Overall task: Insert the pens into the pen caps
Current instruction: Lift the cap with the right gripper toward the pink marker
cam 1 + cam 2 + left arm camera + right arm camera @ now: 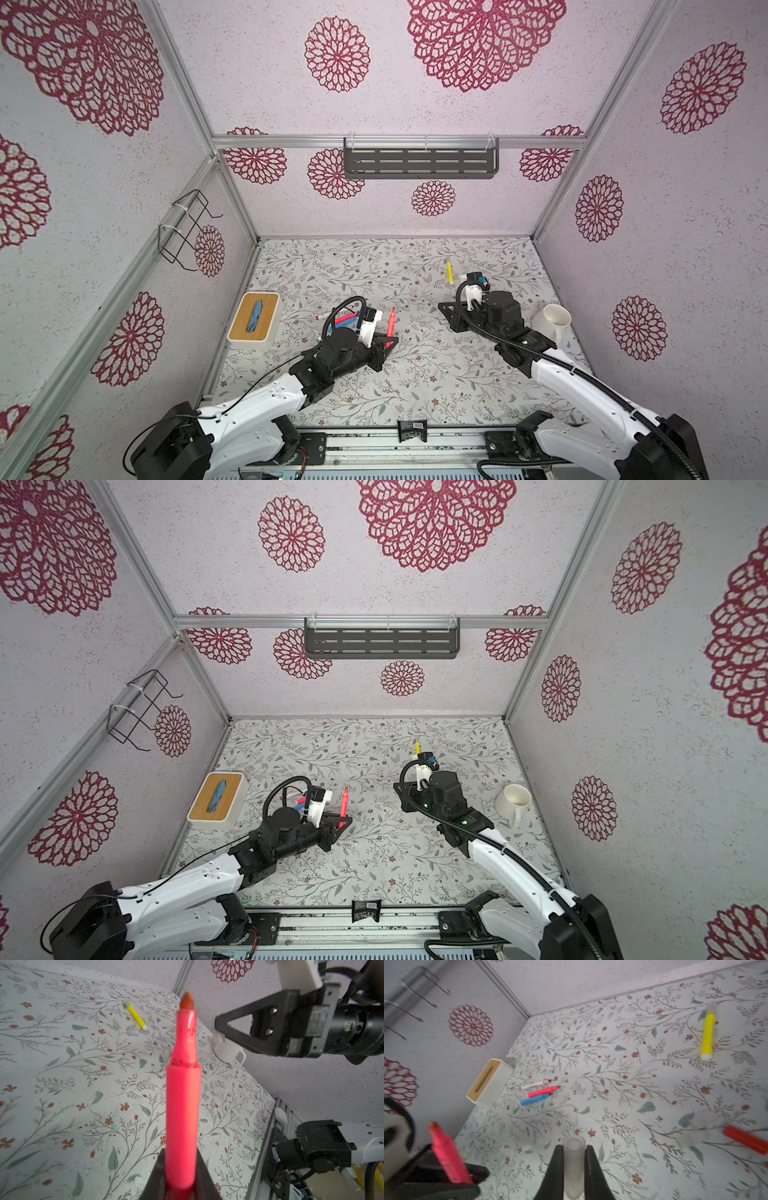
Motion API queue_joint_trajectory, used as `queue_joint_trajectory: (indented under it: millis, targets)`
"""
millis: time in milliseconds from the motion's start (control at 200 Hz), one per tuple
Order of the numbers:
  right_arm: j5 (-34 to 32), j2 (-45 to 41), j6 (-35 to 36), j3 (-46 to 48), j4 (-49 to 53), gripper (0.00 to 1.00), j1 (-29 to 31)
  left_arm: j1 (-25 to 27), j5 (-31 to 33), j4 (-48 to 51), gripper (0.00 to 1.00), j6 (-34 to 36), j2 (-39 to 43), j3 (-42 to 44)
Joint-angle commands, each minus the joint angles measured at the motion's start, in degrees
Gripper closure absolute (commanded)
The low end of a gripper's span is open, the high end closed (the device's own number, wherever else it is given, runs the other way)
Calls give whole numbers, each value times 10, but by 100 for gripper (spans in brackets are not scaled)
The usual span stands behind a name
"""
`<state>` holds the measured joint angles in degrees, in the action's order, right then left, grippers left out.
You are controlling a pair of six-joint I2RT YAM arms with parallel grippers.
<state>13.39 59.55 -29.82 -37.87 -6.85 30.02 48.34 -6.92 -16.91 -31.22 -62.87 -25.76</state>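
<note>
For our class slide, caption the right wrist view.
Right gripper grips a clear cap; left gripper holds a pink pen nearby.

A: Free room?
B: Desk [415, 374] middle through to the front edge is left open; back-left corner too.
A: Blocked where?
B: Left edge is taken by a tissue box [254, 316], with three pens [544, 1091] laid just beside it. Right edge is narrowed by a mug [552, 322]. A yellow pen [449, 270] is laid near the back edge. Clear caps [706, 1121] are scattered on the desk, exact spot unclear.
</note>
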Motion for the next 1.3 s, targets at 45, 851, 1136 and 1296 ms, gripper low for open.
queue_joint_trajectory:
  millis: [45, 851, 1136, 1296]
  targets:
    - [51, -15, -78, 12, -168, 92, 7, 29, 10, -60, 100, -12, -33, -25]
    - [95, 45, -91, -24, -236, 91, 79, 51, 17, -74, 100, -10, -61, -40]
    - [99, 54, -98, -28, -247, 91, 85, 51, 17, -72, 100, -9, -59, -41]
    - [95, 55, -97, -28, -245, 91, 87, 51, 17, -72, 100, -8, -59, -40]
